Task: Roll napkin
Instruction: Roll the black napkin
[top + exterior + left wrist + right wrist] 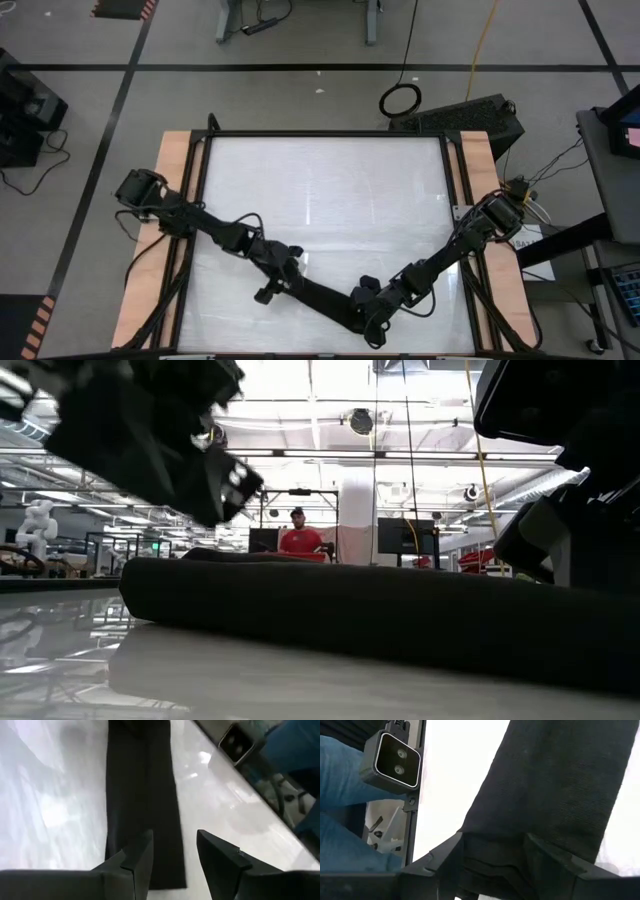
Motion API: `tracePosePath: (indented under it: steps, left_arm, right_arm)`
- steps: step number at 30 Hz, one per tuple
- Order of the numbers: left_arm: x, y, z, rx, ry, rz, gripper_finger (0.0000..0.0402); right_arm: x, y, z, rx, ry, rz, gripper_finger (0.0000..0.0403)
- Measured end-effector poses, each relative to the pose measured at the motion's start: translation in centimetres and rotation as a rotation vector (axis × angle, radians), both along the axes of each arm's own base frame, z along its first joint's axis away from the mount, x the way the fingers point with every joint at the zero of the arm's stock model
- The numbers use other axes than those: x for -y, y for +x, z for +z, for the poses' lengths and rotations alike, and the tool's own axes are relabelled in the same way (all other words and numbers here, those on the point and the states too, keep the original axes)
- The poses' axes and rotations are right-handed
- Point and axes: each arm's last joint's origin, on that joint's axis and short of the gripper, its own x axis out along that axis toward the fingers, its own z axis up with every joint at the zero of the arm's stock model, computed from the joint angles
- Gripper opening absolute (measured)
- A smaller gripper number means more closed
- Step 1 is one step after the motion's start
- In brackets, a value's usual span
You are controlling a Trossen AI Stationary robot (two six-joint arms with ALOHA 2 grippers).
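The napkin [320, 298], rolled into a long band, is lying near the table's [330, 190] near edge. The spread right gripper is down at one end, and the spread left gripper [172, 857] is raised above the other.

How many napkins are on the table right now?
1. The napkin lies as a long dark roll near the table's front edge, between the left gripper raised above one end and the right gripper at the other. None other shows, though the arms could hide something.
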Motion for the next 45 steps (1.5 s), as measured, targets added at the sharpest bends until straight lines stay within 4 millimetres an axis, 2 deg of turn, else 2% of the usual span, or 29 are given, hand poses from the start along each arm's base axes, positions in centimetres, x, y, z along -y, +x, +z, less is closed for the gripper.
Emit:
tracePosePath:
  steps: [7,13,19,24,30,36,45]
  left_arm:
    - [-0.6,0.6,-2.9,-0.104,-0.007,-0.015,0.0158]
    - [-1.8,1.2,-4.5,-0.166,-0.036,0.021,0.0158]
    - [-2.5,1.5,-4.8,-0.190,-0.074,0.038,0.0157]
    - [-3.0,1.7,-4.7,-0.184,-0.087,0.048,0.0157]
    - [-3.6,2.3,-4.4,-0.186,-0.098,0.060,0.0157]
    - [-4.4,2.8,-4.1,-0.201,-0.093,0.082,0.0158]
    - [-6.4,3.0,-4.2,-0.222,-0.099,0.139,0.0157]
  right_arm:
    - [0.0,0.0,0.0,-0.003,0.005,-0.007,0.0203]
    - [0.0,0.0,0.1,0.003,0.000,-0.001,0.0203]
    - [0.4,-0.5,1.8,0.025,-0.029,0.042,0.0203]
    - [0.4,-0.9,4.5,0.156,-0.068,0.129,0.0203]
    - [0.1,-0.9,5.7,0.282,-0.153,0.158,0.0203]
    - [0.3,0.5,3.9,0.313,-0.178,0.159,0.0203]
    - [3.0,2.5,0.1,0.196,-0.259,0.087,0.0203]
